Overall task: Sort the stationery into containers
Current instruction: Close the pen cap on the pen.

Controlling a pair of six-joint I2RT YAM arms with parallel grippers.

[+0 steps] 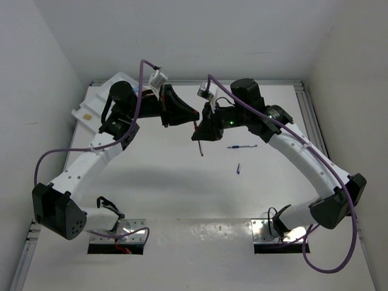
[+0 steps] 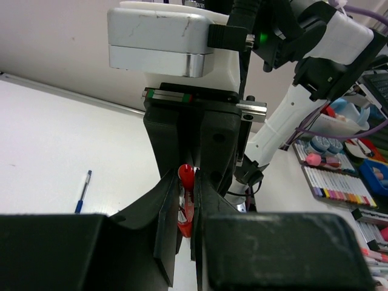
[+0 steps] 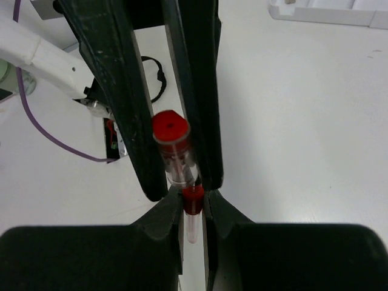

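A thin red pen [image 1: 199, 147] hangs above the middle of the table, where both grippers meet. My left gripper [image 1: 194, 116] comes from the left and is closed on the pen's upper part [image 2: 185, 209]. My right gripper [image 1: 202, 130] comes from the right and is clamped on the pen's red band [image 3: 193, 200]; its clear barrel [image 3: 174, 151] runs up between the left fingers. A blue pen [image 1: 242, 146] and a tiny purple piece [image 1: 238, 169] lie on the table to the right. The white tray [image 1: 82, 112] sits far left, partly hidden by the left arm.
A small beige eraser [image 1: 88, 116] lies in the tray. The blue pen also shows in the left wrist view [image 2: 83, 191]. The tray's edge shows in the right wrist view [image 3: 327, 13]. Boxes of markers [image 2: 339, 182] stand off the table to the right.
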